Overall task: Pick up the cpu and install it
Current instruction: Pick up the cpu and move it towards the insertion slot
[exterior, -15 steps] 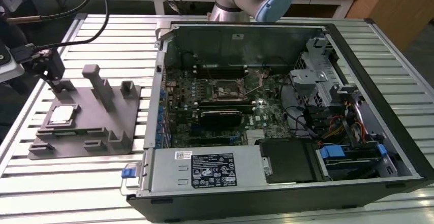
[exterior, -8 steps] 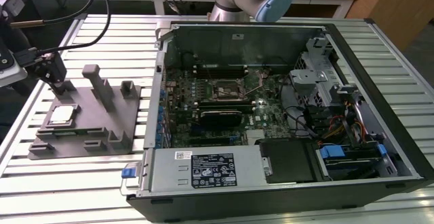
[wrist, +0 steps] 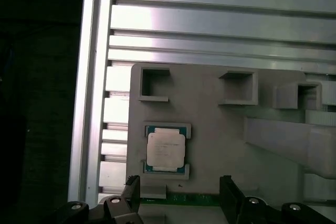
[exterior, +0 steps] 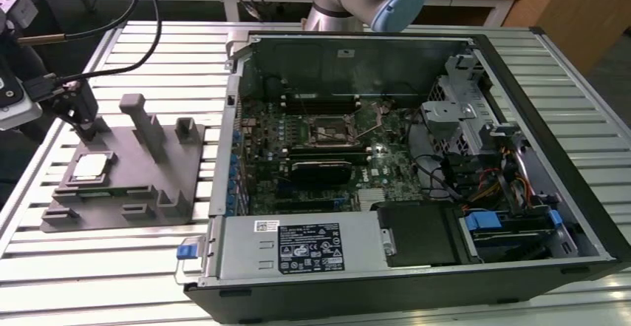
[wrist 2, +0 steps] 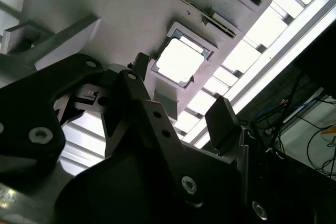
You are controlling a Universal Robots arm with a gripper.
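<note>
Small flat square cpu (exterior: 91,167) w/ silvery-white metal top lies flat in a shallow framed recess of the grey moulded fixture (exterior: 148,163), near the fixture's edge on the exterior view's left; fixture rests on the slatted aluminium bench (exterior: 118,267), just beside the open black PC case (exterior: 552,119); the two black metal fingers (exterior: 89,123) hang low over the fixture's far part, close behind the cpu, w/ the grey upright posts off to the exterior view's right; in the first wrist view the fingers (wrist: 227,190) stand wide apart, gap broader than the cpu (wrist: 166,149), nothing held btwn them; second wrist view shows the same wide spread, fingers (wrist 2: 223,119) near the bright chip (wrist 2: 180,61) but not around it; inside the case the square metal-framed socket (exterior: 330,128) sits mid-motherboard, well apart from the cpu.
</note>
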